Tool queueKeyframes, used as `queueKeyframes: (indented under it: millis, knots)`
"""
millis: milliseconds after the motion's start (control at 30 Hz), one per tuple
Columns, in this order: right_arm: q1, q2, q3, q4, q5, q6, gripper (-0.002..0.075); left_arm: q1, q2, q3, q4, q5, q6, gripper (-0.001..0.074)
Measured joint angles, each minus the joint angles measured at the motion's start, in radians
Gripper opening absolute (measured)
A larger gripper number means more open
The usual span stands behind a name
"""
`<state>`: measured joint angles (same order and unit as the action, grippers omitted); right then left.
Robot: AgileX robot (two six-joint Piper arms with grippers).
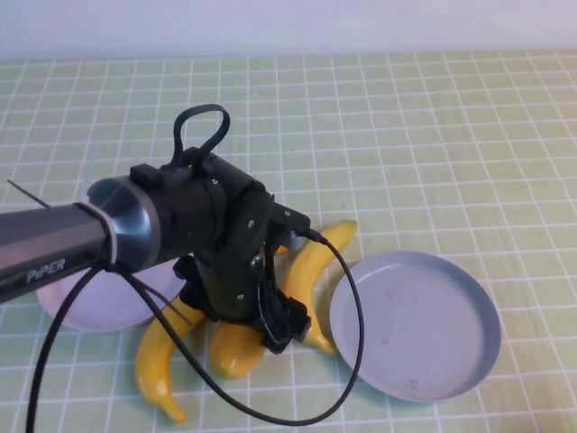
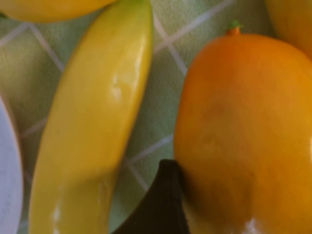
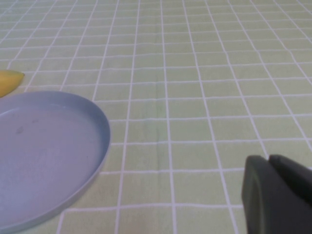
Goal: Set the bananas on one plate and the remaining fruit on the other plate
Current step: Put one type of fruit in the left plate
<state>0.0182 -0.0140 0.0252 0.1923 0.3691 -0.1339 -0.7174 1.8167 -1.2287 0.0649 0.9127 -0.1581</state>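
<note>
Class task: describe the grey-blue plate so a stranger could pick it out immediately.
Start at the left arm reaching across the checked green tablecloth. The grey-blue plate lies on the robot's right of the fruit under it. It holds nothing and looks larger than the pink plate.

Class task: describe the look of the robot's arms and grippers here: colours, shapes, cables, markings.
The left arm is a dark grey tube marked PiPER, ending in a black blocky wrist with looping black cables. The left gripper is black, down among the fruit. The right gripper shows only as a dark, rounded block.
</note>
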Motion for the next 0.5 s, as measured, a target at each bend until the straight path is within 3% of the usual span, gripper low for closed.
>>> queueKeyframes:
  millis: [167,233,333,500]
  knots:
    - [0.000,0.000,0.000,0.000,0.000,0.000,-0.0015,0.000,0.015,0.000,0.000,-0.016,-0.009,0.0628]
    - [0.000,0.000,0.000,0.000,0.000,0.000,-0.0015,0.000,0.021,0.000,0.000,-0.019,-0.012,0.0606]
    - [0.000,0.000,0.000,0.000,0.000,0.000,-0.0015,0.000,0.031,0.000,0.000,-0.023,-0.014,0.0513]
    - [0.000,0.000,0.000,0.000,0.000,0.000,-0.0015,0.000,0.031,-0.012,0.000,-0.023,-0.014,0.0503]
